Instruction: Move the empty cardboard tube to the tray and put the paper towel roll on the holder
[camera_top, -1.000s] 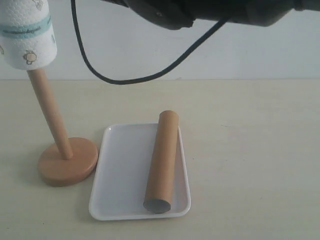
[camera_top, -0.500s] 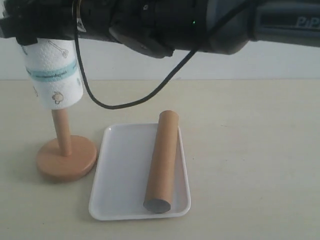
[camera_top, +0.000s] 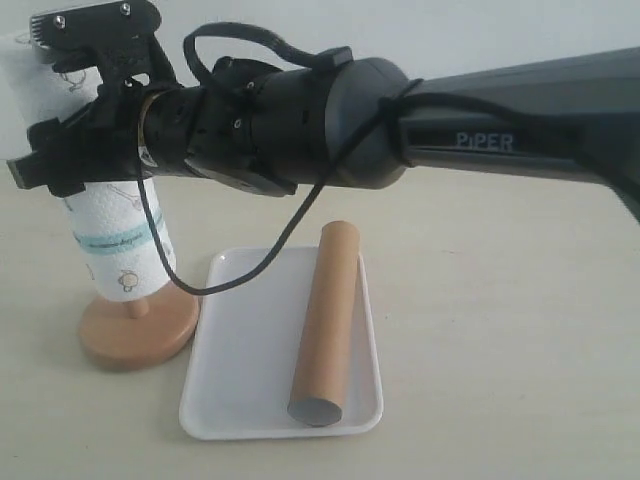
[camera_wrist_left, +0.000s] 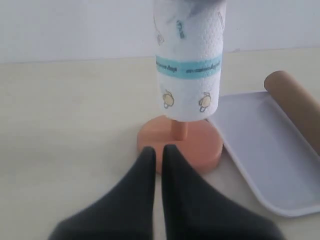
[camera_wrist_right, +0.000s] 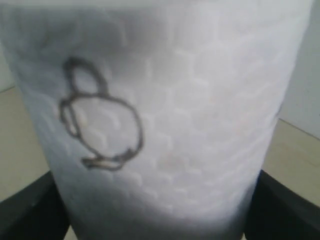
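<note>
The paper towel roll (camera_top: 122, 245) is threaded on the holder's pole and stands upright, its lower end a short gap above the disc base (camera_top: 140, 333). My right gripper (camera_top: 78, 100) reaches across from the right and is shut on the roll's upper part, with fingers (camera_wrist_right: 282, 207) on both sides of the roll (camera_wrist_right: 165, 115). The empty cardboard tube (camera_top: 325, 320) lies lengthwise in the white tray (camera_top: 240, 360). My left gripper (camera_wrist_left: 158, 149) is shut on nothing, low in front of the holder base (camera_wrist_left: 200, 150). It faces the roll (camera_wrist_left: 189, 60) and is out of the exterior view.
The tray (camera_wrist_left: 260, 160) sits right beside the holder base, with the tube (camera_wrist_left: 295, 102) along its far side. A black cable (camera_top: 290, 235) loops down from the right arm over the tray's back edge. A pale wall stands behind the beige table (camera_top: 500, 330).
The right arm has come down into view, sliding the roll down the pole towards the base. The holder, tilted a second ago, now stands upright. Tube and tray are unmoved.
</note>
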